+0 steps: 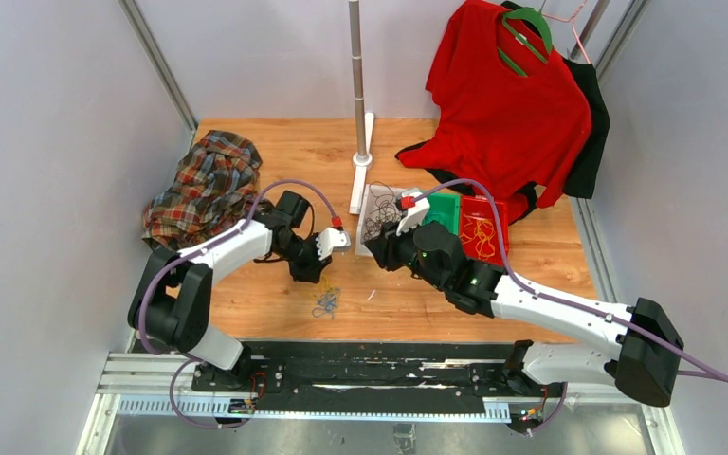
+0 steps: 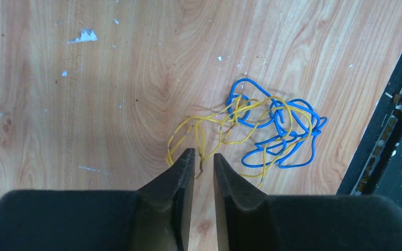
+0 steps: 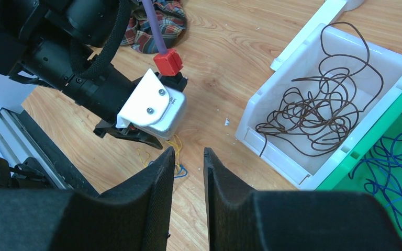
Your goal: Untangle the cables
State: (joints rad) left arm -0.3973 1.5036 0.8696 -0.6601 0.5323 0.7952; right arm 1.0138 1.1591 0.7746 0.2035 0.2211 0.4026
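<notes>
A small tangle of blue and yellow cables [image 2: 272, 125] lies on the wooden table near its front edge; it also shows in the top view [image 1: 325, 303]. My left gripper [image 2: 203, 153] hangs just above it with the jaws a narrow gap apart. A loose yellow wire end [image 2: 201, 163] lies in that gap, not pinched. My right gripper [image 3: 187, 151] is narrowly open and empty, held above the table between the tangle and a white bin [image 3: 272, 141] that holds a dark cable [image 3: 314, 112]. In the top view the left gripper [image 1: 307, 268] and right gripper [image 1: 381, 248] are close together.
A green bin [image 1: 447, 210] with blue cables [image 3: 398, 172] and a red bin [image 1: 479, 232] with yellow cables stand beside the white bin. A plaid shirt [image 1: 204, 190] lies back left. A pole stand [image 1: 358, 104] and a hanging red shirt [image 1: 507, 104] are behind. A black rail [image 2: 392, 136] borders the table's front edge.
</notes>
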